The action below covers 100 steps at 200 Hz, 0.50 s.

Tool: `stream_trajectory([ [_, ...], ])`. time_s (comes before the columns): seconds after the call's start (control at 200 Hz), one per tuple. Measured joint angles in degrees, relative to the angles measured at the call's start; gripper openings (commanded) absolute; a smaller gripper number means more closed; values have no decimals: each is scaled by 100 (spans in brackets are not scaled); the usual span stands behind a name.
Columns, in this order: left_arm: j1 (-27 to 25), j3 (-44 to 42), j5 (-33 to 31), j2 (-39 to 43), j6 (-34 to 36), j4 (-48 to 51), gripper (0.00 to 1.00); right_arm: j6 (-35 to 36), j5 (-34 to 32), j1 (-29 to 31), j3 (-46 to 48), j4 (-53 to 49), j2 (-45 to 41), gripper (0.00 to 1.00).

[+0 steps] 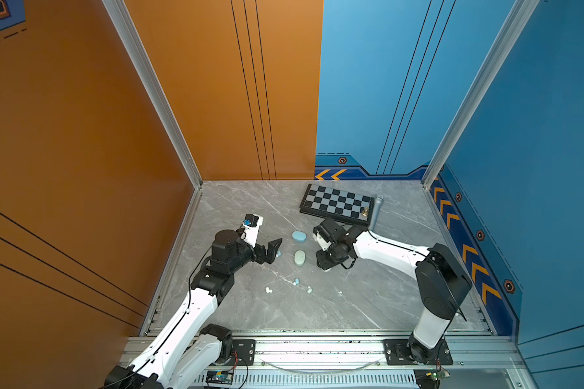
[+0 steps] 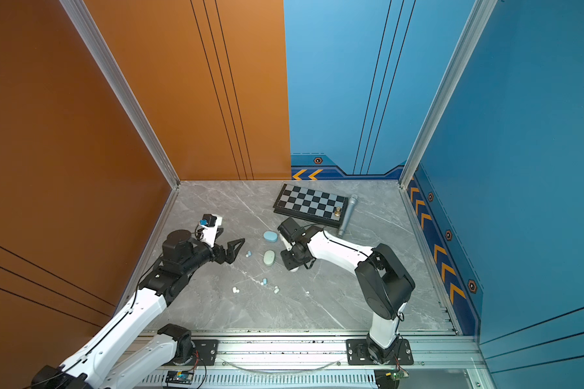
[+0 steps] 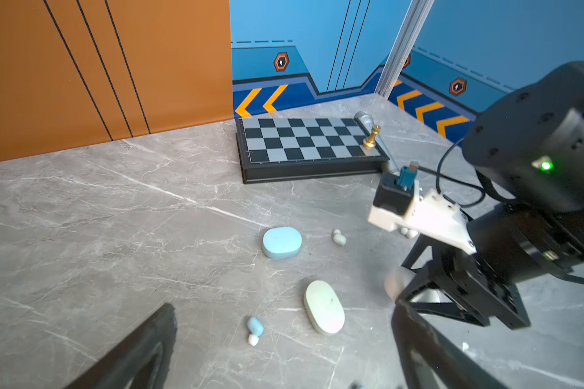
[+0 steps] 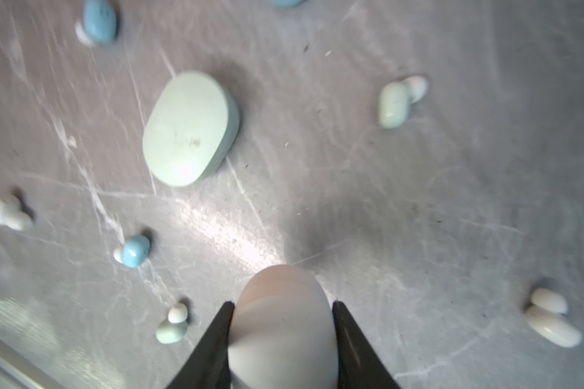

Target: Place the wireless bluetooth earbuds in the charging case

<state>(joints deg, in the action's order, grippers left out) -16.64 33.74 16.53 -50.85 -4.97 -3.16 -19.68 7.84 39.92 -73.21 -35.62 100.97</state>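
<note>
Worktop (image 1: 368, 303): grey stone-pattern slab, white veining, dull sheen. Nearest the front rail, three earbuds lie loose on it, each a smooth plastic bean: white earbud (image 1: 268, 290), light blue earbud (image 1: 296, 281), pale green earbud (image 1: 309, 289).

Further in, the right hand (image 4: 283, 304) pinches a white charging case (image 4: 284, 340), both black fingers against its glossy rounded sides. The case is cut off by the frame edge in the right wrist view and mostly hidden under the hand in both top views; its lid state cannot be told.

The left hand (image 1: 274, 251) is spread wide and holds nothing. A second light blue earbud (image 1: 278, 254) lies just beside its fingertips.

Between the hands sits a pale green charging case (image 1: 299, 257), a closed matte oval with faint smudges. Beyond it is a closed light blue charging case (image 1: 299, 236).

At the back, a black-framed chessboard (image 1: 336, 203) carries an upright gold chess piece (image 1: 364, 212). A grey microphone (image 1: 375, 210) lies along its edge, partly hidden behind the board in the left wrist view.
</note>
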Motion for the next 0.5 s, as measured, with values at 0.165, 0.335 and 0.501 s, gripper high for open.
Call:
stream_trajectory([
  [0.165,-461,-52,-179,-345,-859,-909,99,-1556,234,-931,-501,70,-457,29],
  [0.335,-1174,-61,-376,-1064,-1661,-1919,99,-3165,326,-1285,-535,479,-1080,28],
  [0.501,-1829,151,-542,-1849,-2262,-2719,99,-4446,542,-1311,-363,1207,-1532,28],
])
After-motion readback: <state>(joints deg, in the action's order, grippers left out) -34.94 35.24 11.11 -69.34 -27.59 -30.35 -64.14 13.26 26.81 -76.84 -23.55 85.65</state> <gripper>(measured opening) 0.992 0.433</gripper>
